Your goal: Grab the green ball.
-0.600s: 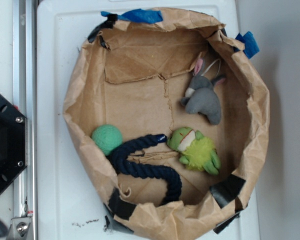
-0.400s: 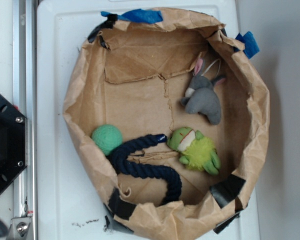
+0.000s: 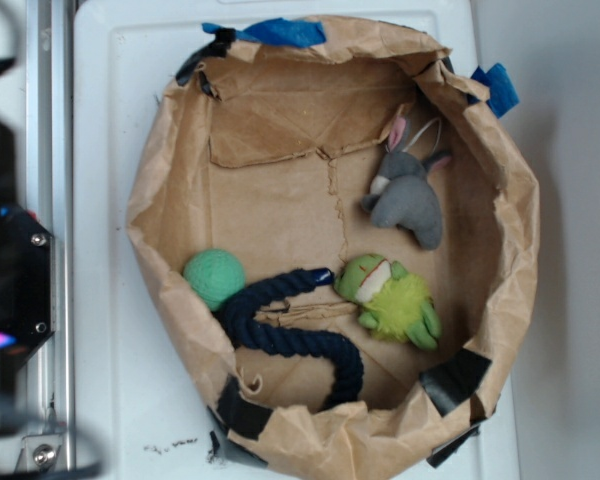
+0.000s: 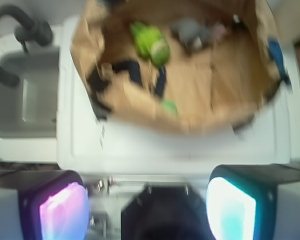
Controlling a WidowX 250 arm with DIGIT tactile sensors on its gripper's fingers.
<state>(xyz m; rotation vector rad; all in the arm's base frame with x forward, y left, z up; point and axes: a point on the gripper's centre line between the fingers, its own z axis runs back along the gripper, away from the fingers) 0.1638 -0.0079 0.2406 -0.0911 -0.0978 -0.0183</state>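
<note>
Hovering beside the desk [image 3: 110, 380], hand [image 4: 150, 200] open; paper tub [image 3: 160, 260] holds green ball [image 3: 214, 276], rope [image 3: 280, 335], 2 plush toys

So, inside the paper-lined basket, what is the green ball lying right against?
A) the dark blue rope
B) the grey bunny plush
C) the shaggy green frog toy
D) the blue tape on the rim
A: in the exterior view the green ball sits by the left wall with the dark blue rope curving against its lower right side; the bunny and frog lie apart from it.
</note>
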